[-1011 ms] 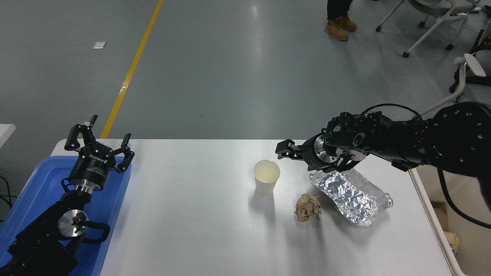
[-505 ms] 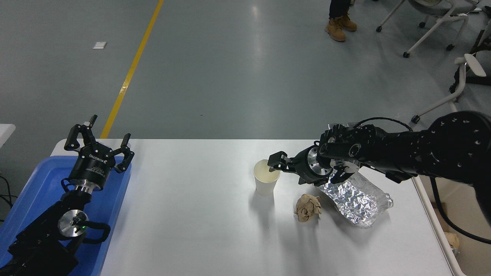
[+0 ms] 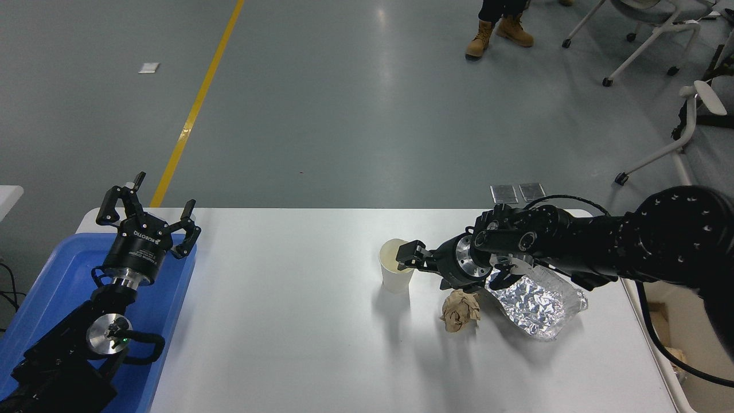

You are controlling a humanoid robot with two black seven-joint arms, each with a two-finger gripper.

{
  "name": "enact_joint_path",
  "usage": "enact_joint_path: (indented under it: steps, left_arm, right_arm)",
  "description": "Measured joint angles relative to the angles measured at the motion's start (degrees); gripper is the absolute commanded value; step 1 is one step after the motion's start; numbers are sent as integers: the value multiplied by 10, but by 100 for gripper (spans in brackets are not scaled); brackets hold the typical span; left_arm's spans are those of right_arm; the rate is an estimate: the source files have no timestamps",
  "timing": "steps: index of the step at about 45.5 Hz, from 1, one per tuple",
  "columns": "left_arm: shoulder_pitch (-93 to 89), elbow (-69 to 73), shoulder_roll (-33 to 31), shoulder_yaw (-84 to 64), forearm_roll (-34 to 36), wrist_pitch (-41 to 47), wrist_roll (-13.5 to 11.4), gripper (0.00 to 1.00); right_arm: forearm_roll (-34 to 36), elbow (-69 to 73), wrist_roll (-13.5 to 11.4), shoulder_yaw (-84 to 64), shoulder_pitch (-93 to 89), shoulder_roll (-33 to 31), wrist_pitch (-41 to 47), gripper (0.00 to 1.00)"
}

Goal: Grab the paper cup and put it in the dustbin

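Note:
The paper cup [image 3: 397, 269] stands upright right of the table's middle, white with an off-white inside. My right gripper [image 3: 408, 256] reaches in from the right, level with the cup's rim. It is open, with its fingertips at the cup's right edge and overlapping the rim. Whether they touch the cup I cannot tell. The dustbin is partly in view at the lower right, beside the table's right edge. My left gripper [image 3: 148, 209] is parked open and empty at the lower left, over the blue tray [image 3: 51, 287].
A crumpled brown paper ball [image 3: 460, 310] lies on the white table [image 3: 275, 321] just below my right wrist. A crinkled silver foil tray [image 3: 536, 304] lies right of the ball, partly under my arm. A person's boots and office chairs are on the floor beyond.
My right gripper has moved left and down, from beside the cup's upper right to its right rim. The cup, ball and foil tray have not moved. The left arm stays still.

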Motion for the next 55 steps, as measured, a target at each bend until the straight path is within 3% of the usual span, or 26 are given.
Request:
enact_joint_path:
  steps: [6, 14, 23, 29, 55]
  left_arm:
    - [0, 0, 0, 0, 0, 0, 0, 98]
    - [0, 0, 0, 0, 0, 0, 0, 98]
    - [0, 0, 0, 0, 0, 0, 0, 98]
    - [0, 0, 0, 0, 0, 0, 0, 98]
    - [0, 0, 0, 0, 0, 0, 0, 98]
  right_arm:
    - [-9, -1, 0, 3, -3, 0, -7, 67]
    - [-19, -3, 0, 13, -13, 0, -15, 44]
    - [-23, -7, 0, 22, -24, 0, -26, 32]
    - [-24, -9, 0, 25, -29, 0, -31, 0]
    - [-25, -4, 0, 18, 3, 0, -29, 0]
